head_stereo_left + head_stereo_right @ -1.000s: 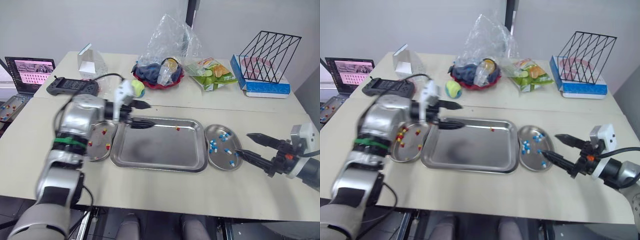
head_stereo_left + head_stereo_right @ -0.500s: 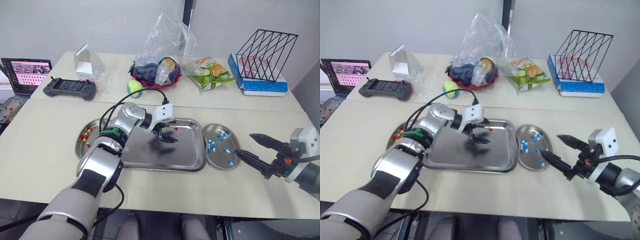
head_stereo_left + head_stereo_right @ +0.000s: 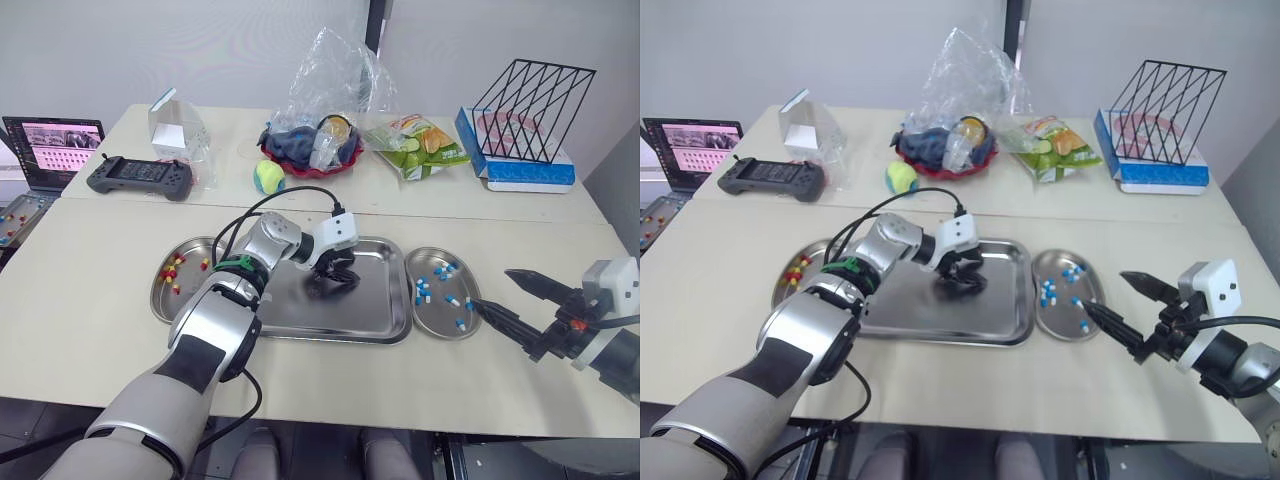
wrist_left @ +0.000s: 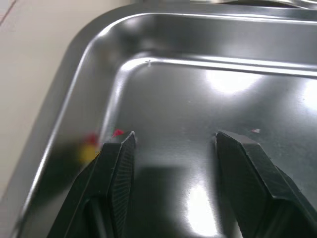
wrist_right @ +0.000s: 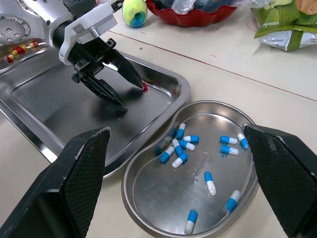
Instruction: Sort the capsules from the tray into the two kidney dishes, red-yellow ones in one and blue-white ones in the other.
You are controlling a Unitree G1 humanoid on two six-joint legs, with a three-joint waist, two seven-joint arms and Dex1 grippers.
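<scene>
Left tool [image 5: 132,94], fingers spread, sits low in the tray [image 3: 300,332] to take the 1 red-yellow capsule [image 5: 144,87] there; right tool [image 3: 492,290] hangs open.

Left tool [image 4: 176,135], part open, over tray [image 4: 223,99] beside red-yellow capsule [image 4: 117,132].

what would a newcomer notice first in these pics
The left gripper sits open in the steel tray, beside a lone red capsule at its far wall. To the tray's right, a kidney dish holds blue-white capsules, the open right gripper beside it.
</scene>
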